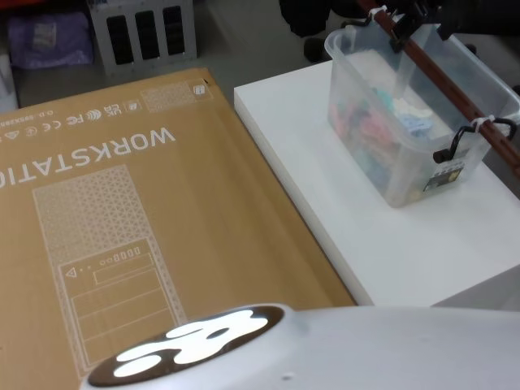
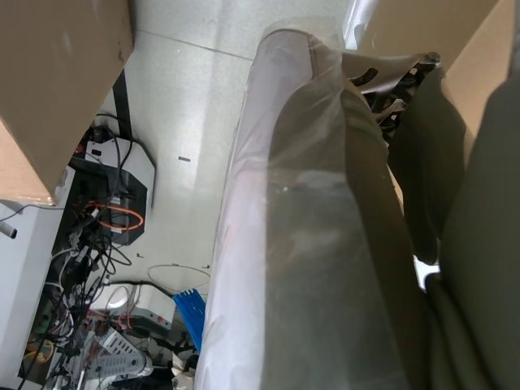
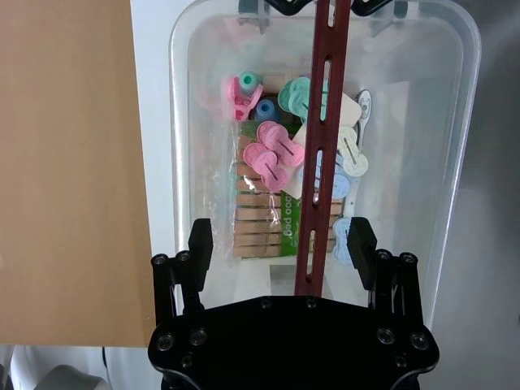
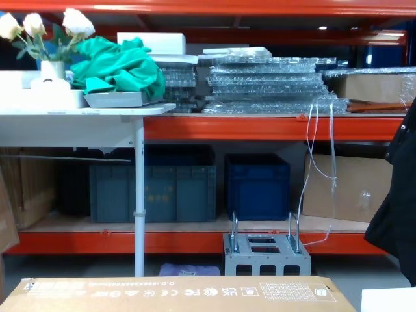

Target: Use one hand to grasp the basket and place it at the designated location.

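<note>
Basket [image 1: 382, 154] of clear plastic stands on the white table [image 1: 390, 244], on its far right part. Left of the table lies the biggest thing, a flat cardboard box [image 1: 122, 203] with the word WORKSTATION printed on it. Its long edge runs just beside the left edge of the table. In the chest view, an orange rack [image 4: 260, 127] crosses the room behind the box, with blue crates [image 4: 153, 192] on its low shelf. A grey metal block [image 4: 266, 257] with two loop handles stands on the floor before the rack.

The basket is upright and its rim is uncovered. A long red-brown handle [image 1: 439, 77] lies along the length of the basket over the rim. A black hook [image 1: 479, 128] with a white tie holds its near end. The bar has long slots, as the right wrist view shows.

The right gripper [image 3: 281, 244] is over the far end of the basket. Its jaws are spread, with one black finger [image 3: 201, 242] on each side of the bar, and neither one touches it. In the head view, this gripper [image 1: 413, 18] shows at the top edge, over the far end of the handle.

Inside the basket lie a pack of wooden pegs [image 3: 260, 223] and, on top of them, small pink, green and blue clips [image 3: 272, 150].
</note>
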